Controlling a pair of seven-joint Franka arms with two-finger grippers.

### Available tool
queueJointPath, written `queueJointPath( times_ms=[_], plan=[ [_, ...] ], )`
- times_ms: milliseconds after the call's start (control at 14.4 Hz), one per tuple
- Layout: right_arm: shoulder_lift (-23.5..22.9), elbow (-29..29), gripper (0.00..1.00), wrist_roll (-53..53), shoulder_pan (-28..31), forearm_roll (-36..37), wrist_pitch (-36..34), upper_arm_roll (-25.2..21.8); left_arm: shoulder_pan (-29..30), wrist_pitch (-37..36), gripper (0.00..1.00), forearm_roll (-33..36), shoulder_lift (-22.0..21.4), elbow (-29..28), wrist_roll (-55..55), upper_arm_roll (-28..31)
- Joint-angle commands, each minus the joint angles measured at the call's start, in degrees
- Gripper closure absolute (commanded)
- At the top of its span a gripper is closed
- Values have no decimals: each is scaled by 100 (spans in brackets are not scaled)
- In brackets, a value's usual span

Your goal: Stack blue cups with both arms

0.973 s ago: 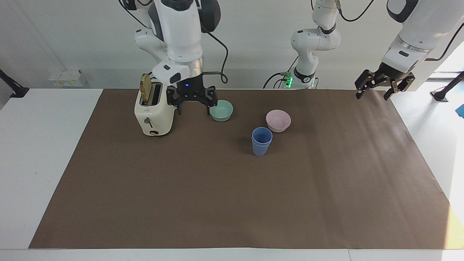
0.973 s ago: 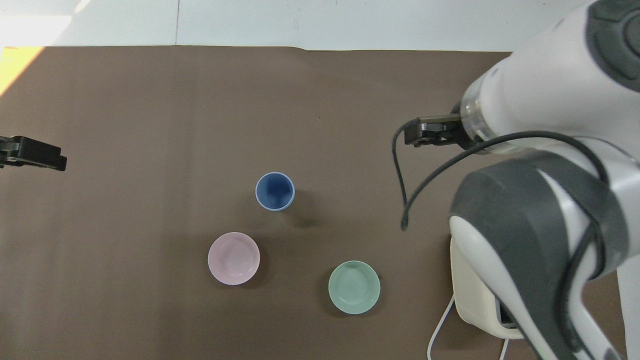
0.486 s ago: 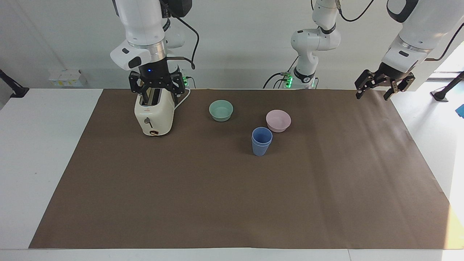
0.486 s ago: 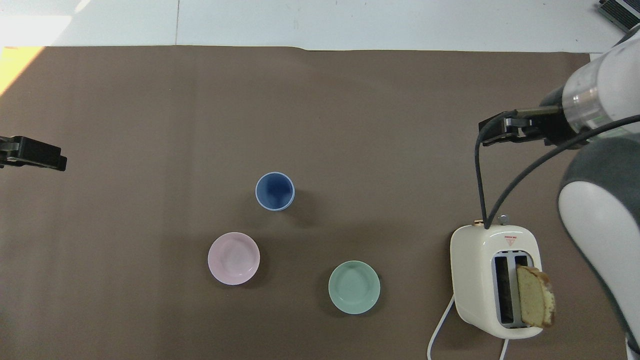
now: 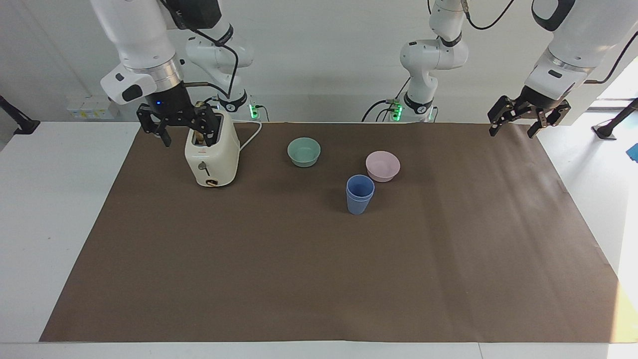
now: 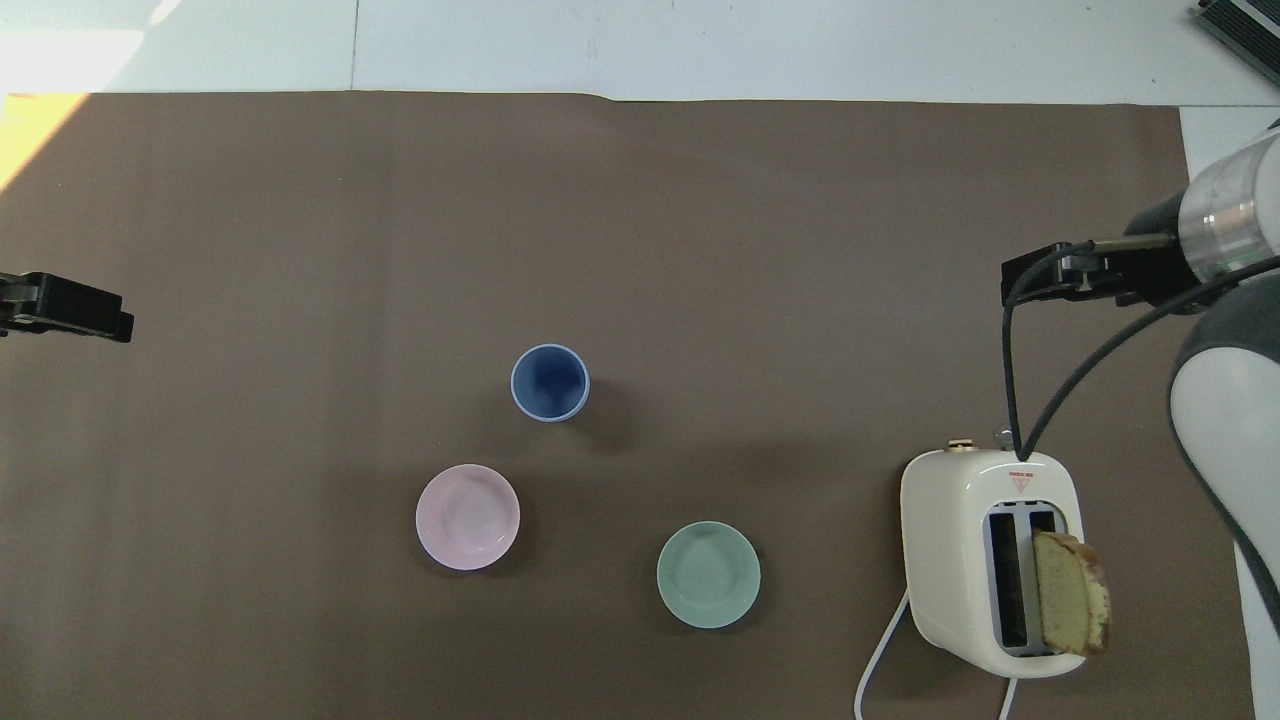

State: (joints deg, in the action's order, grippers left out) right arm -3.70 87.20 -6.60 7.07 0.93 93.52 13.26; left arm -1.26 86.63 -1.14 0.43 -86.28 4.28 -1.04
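Observation:
The two blue cups (image 5: pixel 360 194) stand nested one in the other, upright on the brown mat, beside the pale pink bowl (image 5: pixel 383 166) and a little farther from the robots; in the overhead view they show as one cup (image 6: pixel 550 383). My right gripper (image 5: pixel 187 132) hangs open and empty in the air over the toaster's (image 5: pixel 211 154) outer side, well away from the cups; it also shows in the overhead view (image 6: pixel 1052 277). My left gripper (image 5: pixel 513 130) waits open and empty over the mat's corner at the left arm's end, with its tip in the overhead view (image 6: pixel 66 307).
A teal-green bowl (image 5: pixel 304 151) sits between the toaster and the pink bowl. The cream toaster (image 6: pixel 990 560) holds a slice of bread (image 6: pixel 1072 606), and its white cord (image 6: pixel 880 655) trails toward the robots. The brown mat (image 5: pixel 319 279) covers most of the table.
My right gripper has swung from beside the teal bowl, level across the toaster, toward the right arm's end of the table. The left arm and the cups have not moved.

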Motion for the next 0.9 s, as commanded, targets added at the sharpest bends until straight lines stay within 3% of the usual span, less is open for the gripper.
queueJointPath(
  times_ms=[0, 834],
  plan=[
    [238, 315, 0, 115, 93, -102, 141, 10, 64, -102, 0, 105, 1, 76, -41, -63],
    [247, 324, 0, 141, 102, -84, 88, 10, 64, -93, 0, 97, -8, 76, -68, -63]
  ],
)
